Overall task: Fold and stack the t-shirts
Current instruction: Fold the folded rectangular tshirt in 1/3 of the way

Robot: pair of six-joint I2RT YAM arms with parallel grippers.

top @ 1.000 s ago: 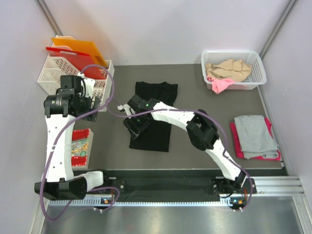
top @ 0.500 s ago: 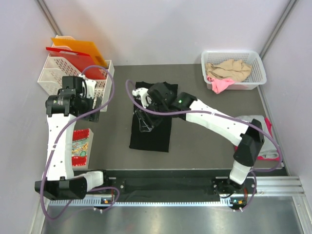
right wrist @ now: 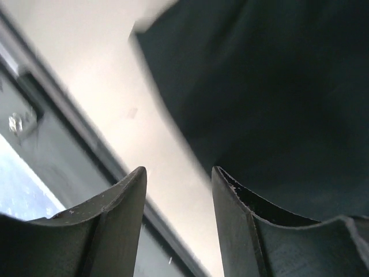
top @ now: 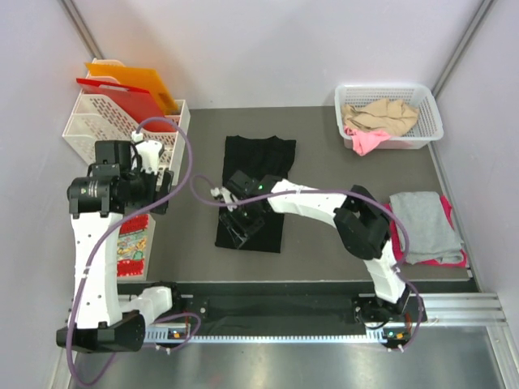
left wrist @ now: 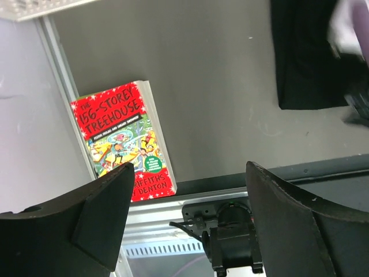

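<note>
The black t-shirt (top: 261, 156) lies folded narrow in the middle of the counter (top: 332, 243). I hold my right hand (top: 240, 226) low over its near left corner, fingers apart, gripping nothing yet. My left hand (left wrist: 190, 213) hangs wide open and empty above the book (left wrist: 124, 138), out of the way.

Right now, plain black is seen on the black t-shirt (top: 261, 154), set against the dark grey table (top: 324, 158). A light, unpatterned grey is shown by the grey t-shirt (top: 422, 227), and it is edged by the magenta-pink t-shirt (top: 392, 235). The beige t-shirt (top: 379, 113) and the pink t-shirt (top: 366, 143) are framed by the white basket (top: 432, 121). The red folder (top: 130, 101) and the orange folder (top: 134, 79) are backed by the white rack (top: 81, 134). The book (left wrist: 121, 138) is covered in red, with black lettering, white stars and a busy multicoloured drawing. White shells, black joints and purple cables are noted on the left arm (top: 85, 251) and the right arm (top: 316, 201).
</note>
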